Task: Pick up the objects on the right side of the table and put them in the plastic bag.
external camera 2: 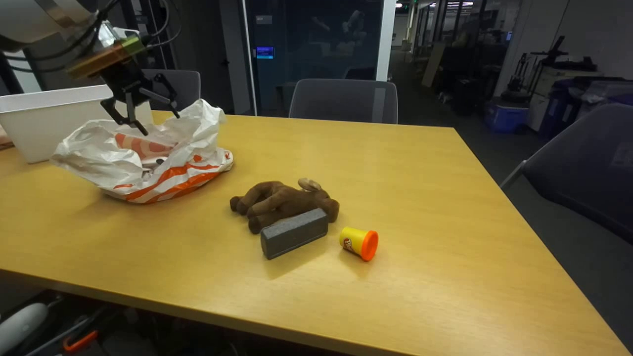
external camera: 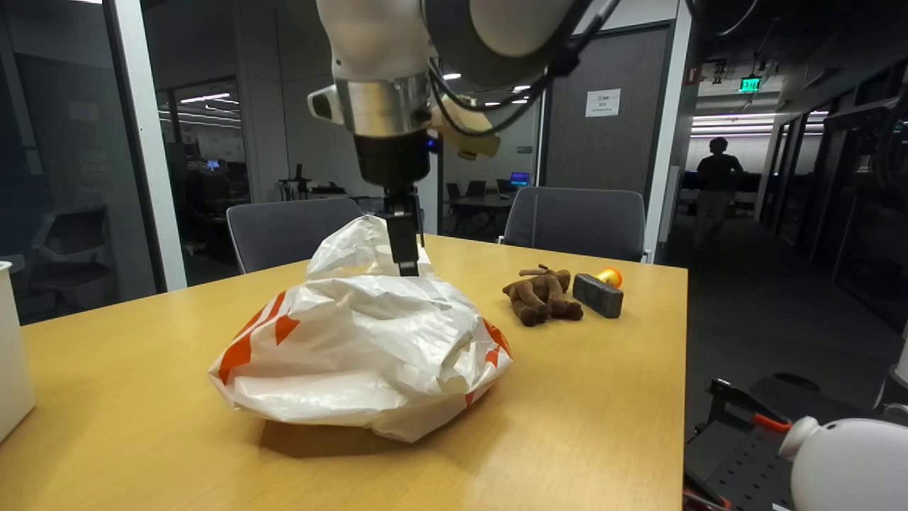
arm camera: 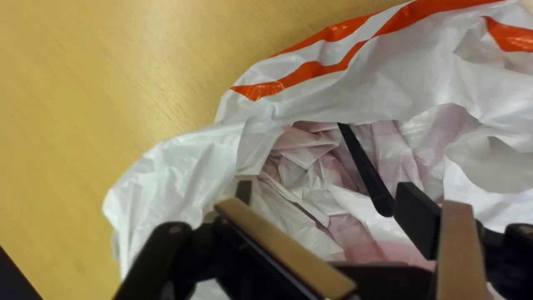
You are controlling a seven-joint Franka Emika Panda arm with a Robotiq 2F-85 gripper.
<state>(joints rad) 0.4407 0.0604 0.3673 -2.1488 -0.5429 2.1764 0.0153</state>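
Your gripper [external camera 2: 160, 124] spreads wide and empty over the open plastic bag [external camera: 362, 348].
You likely hold it there for a release: a slim black stick [arm camera: 362, 166] lies inside the bag. Well off to the gripper's side, and lower, lie a limp-looking brown plush toy [external camera 2: 282, 200], a dark grey block [external camera 2: 295, 233] just beside it, and a yellow tub [external camera 2: 352, 241] on its side, orange lid [external camera 2: 370, 245] on.

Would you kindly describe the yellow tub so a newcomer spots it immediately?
On the table, find the grey block beside the brown plush toy. Near that block, the yellow tub lies on its side; unlike its neighbours, it has an orange lid.
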